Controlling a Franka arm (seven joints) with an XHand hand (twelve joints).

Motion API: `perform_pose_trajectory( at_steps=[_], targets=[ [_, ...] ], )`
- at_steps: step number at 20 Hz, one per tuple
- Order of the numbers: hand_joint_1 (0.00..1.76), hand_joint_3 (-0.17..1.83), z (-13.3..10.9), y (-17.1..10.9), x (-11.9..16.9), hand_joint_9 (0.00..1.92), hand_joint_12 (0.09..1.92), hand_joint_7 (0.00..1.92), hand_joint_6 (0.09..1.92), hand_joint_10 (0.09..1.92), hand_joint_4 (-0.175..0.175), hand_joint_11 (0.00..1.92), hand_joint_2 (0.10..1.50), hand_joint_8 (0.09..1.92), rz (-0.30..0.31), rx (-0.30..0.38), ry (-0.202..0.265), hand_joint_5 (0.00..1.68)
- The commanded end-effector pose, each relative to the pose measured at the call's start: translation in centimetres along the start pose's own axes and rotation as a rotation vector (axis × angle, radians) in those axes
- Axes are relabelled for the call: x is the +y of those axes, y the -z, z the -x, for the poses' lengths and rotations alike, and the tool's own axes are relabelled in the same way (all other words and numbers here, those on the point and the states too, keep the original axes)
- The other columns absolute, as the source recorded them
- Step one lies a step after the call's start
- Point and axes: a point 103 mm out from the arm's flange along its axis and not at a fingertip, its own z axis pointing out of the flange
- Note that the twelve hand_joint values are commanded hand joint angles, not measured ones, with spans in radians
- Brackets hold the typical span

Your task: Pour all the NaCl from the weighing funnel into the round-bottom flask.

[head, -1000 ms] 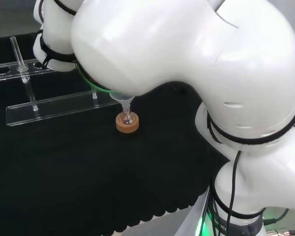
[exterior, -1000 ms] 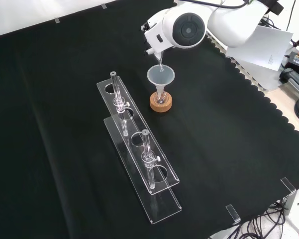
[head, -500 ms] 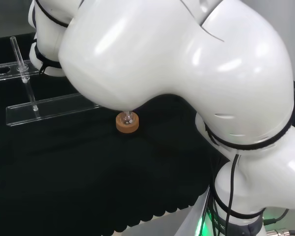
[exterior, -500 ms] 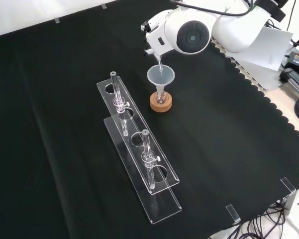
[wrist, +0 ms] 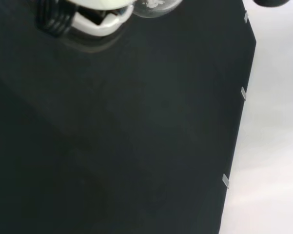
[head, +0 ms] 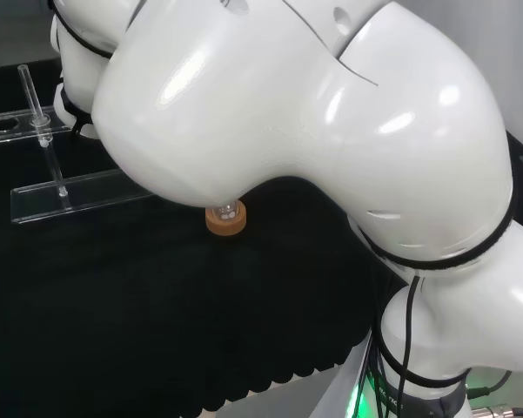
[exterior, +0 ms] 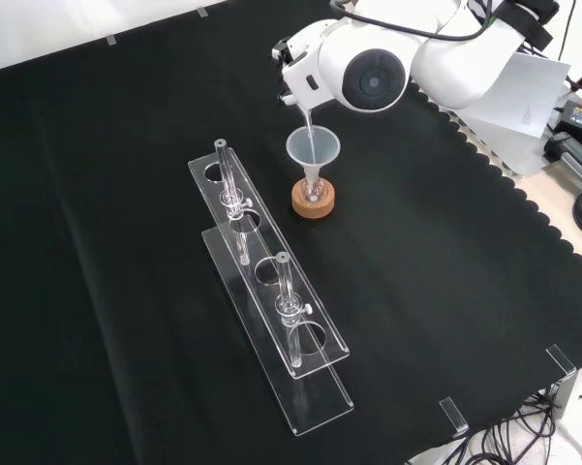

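In the front view a small round-bottom flask (exterior: 313,193) sits on a cork ring (exterior: 313,203) with a clear plastic funnel (exterior: 313,148) in its neck. The hand (exterior: 296,75) hangs just above, half hidden behind the arm's grey-capped link (exterior: 373,81). It is shut on the glass weighing funnel, whose thin stem (exterior: 307,127) slants down into the plastic funnel's mouth. In the wrist view a curled finger (wrist: 90,20) lies beside the weighing funnel's bulb (wrist: 154,6), which holds some white grains. The head view shows the flask (head: 228,210) on its cork ring (head: 225,223) under the arm.
A clear acrylic rack (exterior: 271,310) with two upright glass tubes stands left of the flask in the front view, and at the far left in the head view (head: 70,193). The cloth's scalloped edge (exterior: 504,184) runs to the right, with papers and cables beyond it.
The arm's big links have swung lower and leftward in the head view and now hide the plastic funnel there. In the front view the stem has shifted slightly left over the funnel.
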Motion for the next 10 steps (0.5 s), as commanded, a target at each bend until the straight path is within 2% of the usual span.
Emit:
perform_pose_trajectory(
  at_steps=[1,10],
  targets=[
    [1.12,0.42,0.12,-0.19,0.12,1.65,0.62,1.49,0.44,0.09,0.175,1.42,0.76,0.2,-0.005,-0.041,-0.003,1.35],
    [1.12,0.42,0.36,0.15,0.09,1.65,0.62,1.49,0.45,0.09,0.175,1.42,0.76,0.2,0.003,-0.115,-0.015,1.35]
  ],
)
